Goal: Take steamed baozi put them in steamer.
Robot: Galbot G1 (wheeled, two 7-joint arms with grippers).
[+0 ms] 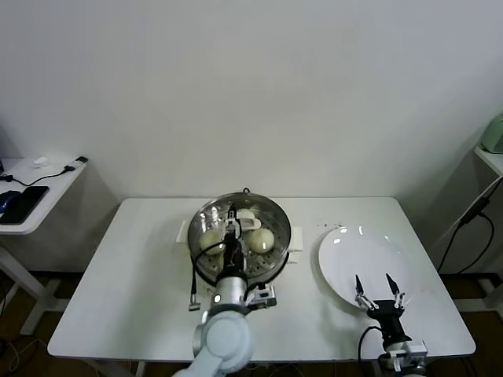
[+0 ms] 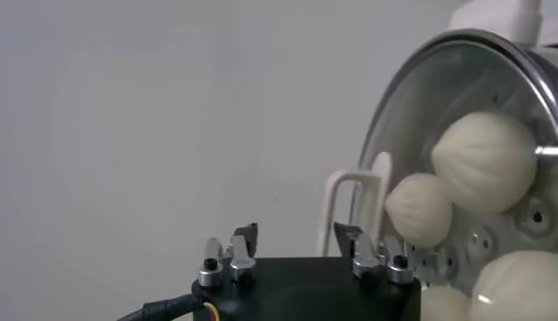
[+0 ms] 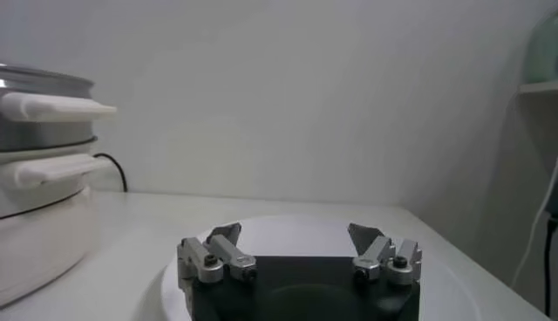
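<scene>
The steel steamer [image 1: 277, 224] stands mid-table on its cream base. Several cream-white baozi lie on its perforated tray; three show in the head view [image 1: 263, 240] [image 1: 211, 239]. In the left wrist view the steamer's rim [image 2: 410, 87] shows with four baozi inside. My left gripper [image 1: 232, 222] [image 2: 296, 235] hovers over the steamer, open and empty. My right gripper [image 1: 374, 285] [image 3: 296, 235] is open and empty over the front edge of the white plate [image 1: 365, 251] [image 3: 288, 225], which holds nothing.
The steamer's white side handles [image 3: 52, 106] stick out toward the plate. A low side table [image 1: 31, 196] with a phone stands at the far left. A shelf [image 1: 491, 157] and a cable [image 1: 464, 228] are at the right.
</scene>
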